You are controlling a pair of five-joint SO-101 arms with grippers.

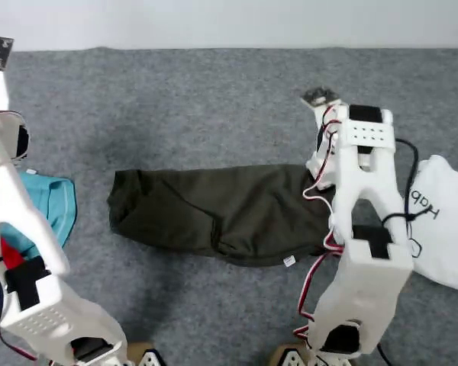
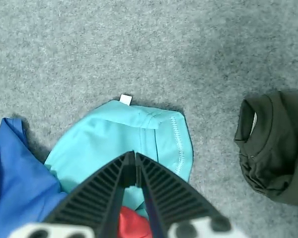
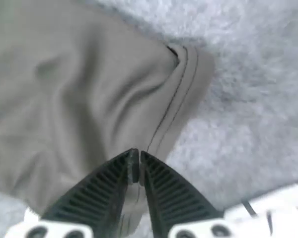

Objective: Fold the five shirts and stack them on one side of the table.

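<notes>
A dark olive shirt [image 1: 214,210] lies across the middle of the grey table, folded into a long band. Its collar end [image 2: 268,144] points toward the left arm. My right gripper [image 3: 134,156] is shut, its tips pinching the olive shirt's hemmed edge [image 3: 186,84] at the right end. My left gripper [image 2: 135,158] is shut and hangs over a teal shirt [image 2: 134,136] at the table's left side. A blue shirt [image 2: 15,178] and a red one [image 2: 134,225] lie bunched with the teal shirt. A white shirt [image 1: 446,221] lies at the right edge.
The grey felt table [image 1: 214,99] is bare behind the olive shirt up to the back wall. The right arm [image 1: 362,191] stands between the olive and white shirts. The left arm [image 1: 15,221] rises over the teal shirt [image 1: 53,202].
</notes>
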